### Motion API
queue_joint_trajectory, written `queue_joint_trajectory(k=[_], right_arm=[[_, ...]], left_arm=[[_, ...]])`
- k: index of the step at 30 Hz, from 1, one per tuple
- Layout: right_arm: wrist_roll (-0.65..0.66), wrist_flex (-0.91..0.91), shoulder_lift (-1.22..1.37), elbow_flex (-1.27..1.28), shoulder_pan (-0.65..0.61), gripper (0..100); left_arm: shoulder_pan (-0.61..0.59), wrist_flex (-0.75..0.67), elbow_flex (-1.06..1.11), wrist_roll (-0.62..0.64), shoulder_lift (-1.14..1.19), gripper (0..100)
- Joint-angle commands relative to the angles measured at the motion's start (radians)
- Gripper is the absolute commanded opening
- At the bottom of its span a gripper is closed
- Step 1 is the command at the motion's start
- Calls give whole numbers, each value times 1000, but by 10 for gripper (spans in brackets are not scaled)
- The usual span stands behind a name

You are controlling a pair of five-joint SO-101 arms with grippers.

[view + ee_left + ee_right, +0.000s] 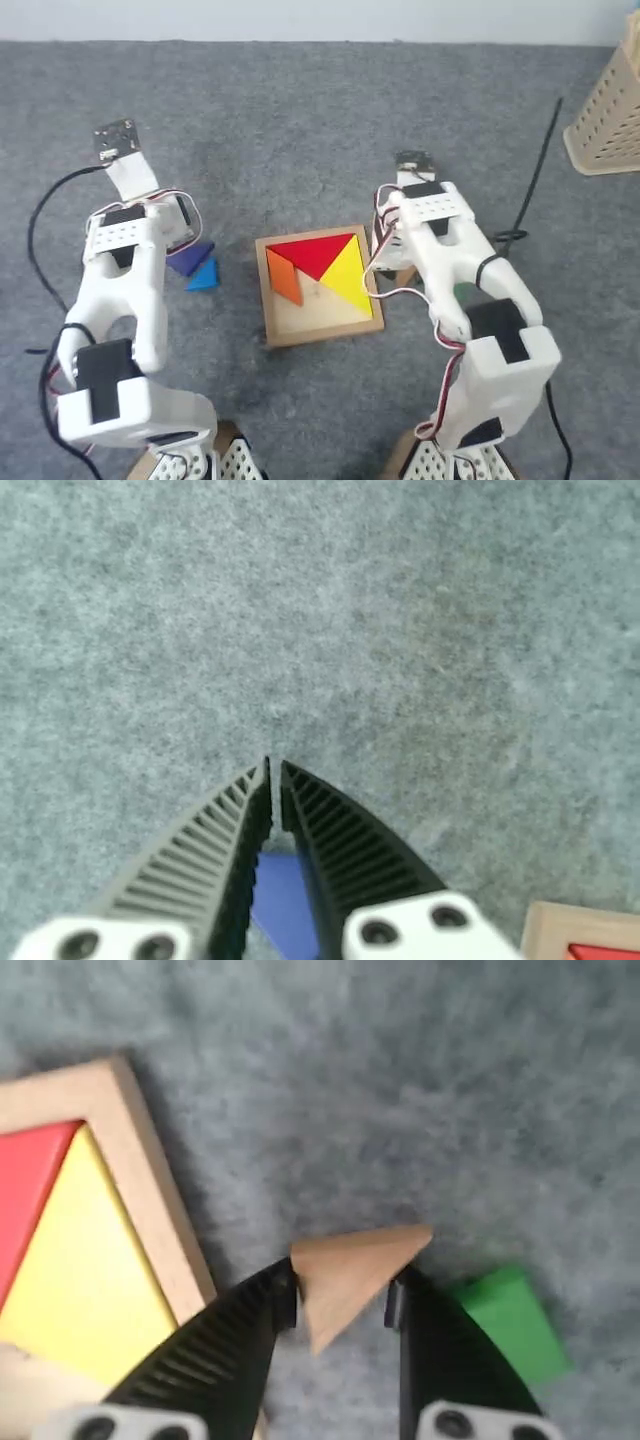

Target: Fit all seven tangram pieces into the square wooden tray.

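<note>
The square wooden tray (322, 335) lies mid-table and holds a red triangle (318, 254), a yellow triangle (348, 276) and an orange piece (284, 281). My right gripper (342, 1288) hangs just off the tray's right rim (150, 1180), part open around a wood-coloured triangle (350, 1265). A green piece (505, 1320) lies on the carpet beside it. On the tray's left, my left gripper (272, 772) is shut with nothing in it. A dark blue piece (189, 257) and a light blue triangle (203, 275) lie on the carpet under and beside it.
Grey carpet covers the table. A perforated beige box (610, 110) stands at the far right, and a black cable (535, 170) runs near it. Bare wood (325, 315) shows in the tray's near half.
</note>
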Motion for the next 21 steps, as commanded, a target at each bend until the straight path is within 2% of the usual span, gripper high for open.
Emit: queue_joint_trajectory(k=[1,7,11,21], right_arm=[[25,12,4,-18,62,180],[29,16,7,-52,73,180],[89,13,5,-75,82,180],[87,41,-2,-69,58,180]], left_arm=[[5,-20,-28,5,-41,12],[5,-20,-28,5,-41,12],[5,-20,-28,5,-41,12],[5,-20,-31,5,-41,12]])
